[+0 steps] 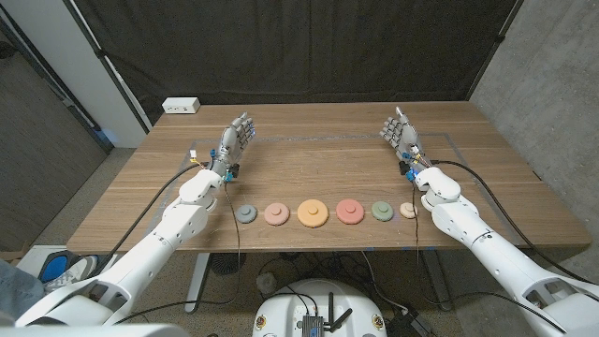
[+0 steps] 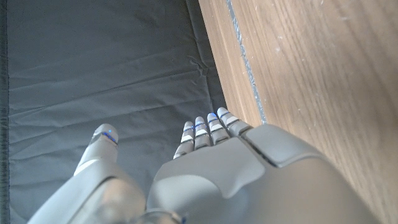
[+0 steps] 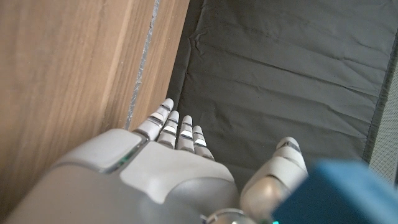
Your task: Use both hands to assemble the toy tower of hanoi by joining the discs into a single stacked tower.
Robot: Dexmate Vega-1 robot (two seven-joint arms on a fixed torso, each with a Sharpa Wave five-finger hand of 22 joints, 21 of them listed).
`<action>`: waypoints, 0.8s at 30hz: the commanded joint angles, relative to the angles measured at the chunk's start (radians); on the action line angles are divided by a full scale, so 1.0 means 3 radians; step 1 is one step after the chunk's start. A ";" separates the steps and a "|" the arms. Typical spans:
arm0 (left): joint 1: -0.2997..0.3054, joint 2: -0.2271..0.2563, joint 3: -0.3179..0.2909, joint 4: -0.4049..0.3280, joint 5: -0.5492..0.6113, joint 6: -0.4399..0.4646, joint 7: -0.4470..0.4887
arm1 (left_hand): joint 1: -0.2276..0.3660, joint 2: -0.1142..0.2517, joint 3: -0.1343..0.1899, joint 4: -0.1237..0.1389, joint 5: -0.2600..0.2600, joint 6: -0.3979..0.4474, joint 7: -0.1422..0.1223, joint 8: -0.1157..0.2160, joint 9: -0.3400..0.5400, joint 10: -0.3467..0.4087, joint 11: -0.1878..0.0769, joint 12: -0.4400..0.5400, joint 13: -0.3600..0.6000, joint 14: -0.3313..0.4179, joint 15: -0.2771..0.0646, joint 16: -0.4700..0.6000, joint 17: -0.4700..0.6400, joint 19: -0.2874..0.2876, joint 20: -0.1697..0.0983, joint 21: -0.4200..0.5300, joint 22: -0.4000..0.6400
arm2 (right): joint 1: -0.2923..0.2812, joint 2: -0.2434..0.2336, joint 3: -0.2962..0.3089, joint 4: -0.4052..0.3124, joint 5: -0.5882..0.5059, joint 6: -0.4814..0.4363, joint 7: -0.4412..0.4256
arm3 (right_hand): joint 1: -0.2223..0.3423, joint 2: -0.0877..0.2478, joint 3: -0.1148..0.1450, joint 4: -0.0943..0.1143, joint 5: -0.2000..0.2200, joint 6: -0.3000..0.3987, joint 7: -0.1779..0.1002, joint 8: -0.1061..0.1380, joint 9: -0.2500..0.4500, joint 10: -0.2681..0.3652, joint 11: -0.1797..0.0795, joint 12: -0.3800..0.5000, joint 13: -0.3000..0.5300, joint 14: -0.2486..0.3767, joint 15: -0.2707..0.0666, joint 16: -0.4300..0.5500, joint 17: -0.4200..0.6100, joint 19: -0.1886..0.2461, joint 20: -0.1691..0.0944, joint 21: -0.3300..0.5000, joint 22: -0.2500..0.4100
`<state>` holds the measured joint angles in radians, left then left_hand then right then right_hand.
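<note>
Six discs in a row near the tabletop (image 1: 309, 168) front edge, left to right: grey disc (image 1: 246, 214), pink disc (image 1: 277, 214), orange disc (image 1: 313, 213), red disc (image 1: 349, 212), green disc (image 1: 382, 211), small cream disc (image 1: 408, 210), all apart, unstacked. Farther back, left hand (image 1: 234, 140) and right hand (image 1: 401, 133) over the tabletop, fingers apart, holding nothing. White power strip (image 1: 181, 106) at far left edge.

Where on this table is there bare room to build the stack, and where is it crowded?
Bare wood lies between the left hand and right hand, ahead of the disc row. Both far outer ends of the table are bare too. It is crowded along the near edge, where six discs sit side by side from the grey-blue disc to the small cream disc.
</note>
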<state>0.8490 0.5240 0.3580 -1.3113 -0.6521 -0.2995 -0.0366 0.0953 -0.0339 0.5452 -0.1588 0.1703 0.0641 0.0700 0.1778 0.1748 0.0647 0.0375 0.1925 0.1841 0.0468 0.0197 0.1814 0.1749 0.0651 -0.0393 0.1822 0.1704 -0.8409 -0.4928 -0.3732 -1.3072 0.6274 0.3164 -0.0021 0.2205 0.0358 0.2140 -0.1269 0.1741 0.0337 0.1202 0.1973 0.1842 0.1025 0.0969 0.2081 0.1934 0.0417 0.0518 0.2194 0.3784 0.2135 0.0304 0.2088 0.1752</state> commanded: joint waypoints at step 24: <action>0.0056 0.0041 -0.0021 -0.0068 0.0015 -0.0054 0.0009 | 0.0048 0.0057 0.0043 0.0000 0.0023 0.0080 -0.0143 0.0041 0.0006 0.0085 -0.0024 0.0048 0.0018 0.0119 -0.0002 0.0041 0.0016 0.0045 0.0124 0.0046 0.0020 | -0.0080 -0.0017 -0.0029 -0.0157 -0.0181 0.0070 -0.0173 | 0.0059 0.0065 0.0053 -0.0018 0.0015 0.0138 -0.0075 0.0048 0.0017 0.0150 -0.0014 0.0034 0.0014 0.0153 0.0008 0.0066 -0.0013 0.0118 0.0022 0.0022 0.0007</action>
<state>0.8639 0.5360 0.3466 -1.3289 -0.6553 -0.3223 -0.0407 0.1046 -0.0247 0.5546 -0.1580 0.1703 0.0852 0.0431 0.1819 0.1747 0.0843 0.0352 0.2003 0.1839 0.0682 0.0197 0.1888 0.1748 0.0727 -0.0131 0.1899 0.1749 -0.8599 -0.4941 -0.3788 -1.3498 0.5774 0.3424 -0.0485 0.2336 0.0490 0.2207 -0.1338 0.1741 0.0685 0.1067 0.2050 0.1840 0.1316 0.0900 0.2081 0.1932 0.0676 0.0589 0.2264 0.3756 0.2402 0.0358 0.2090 0.1752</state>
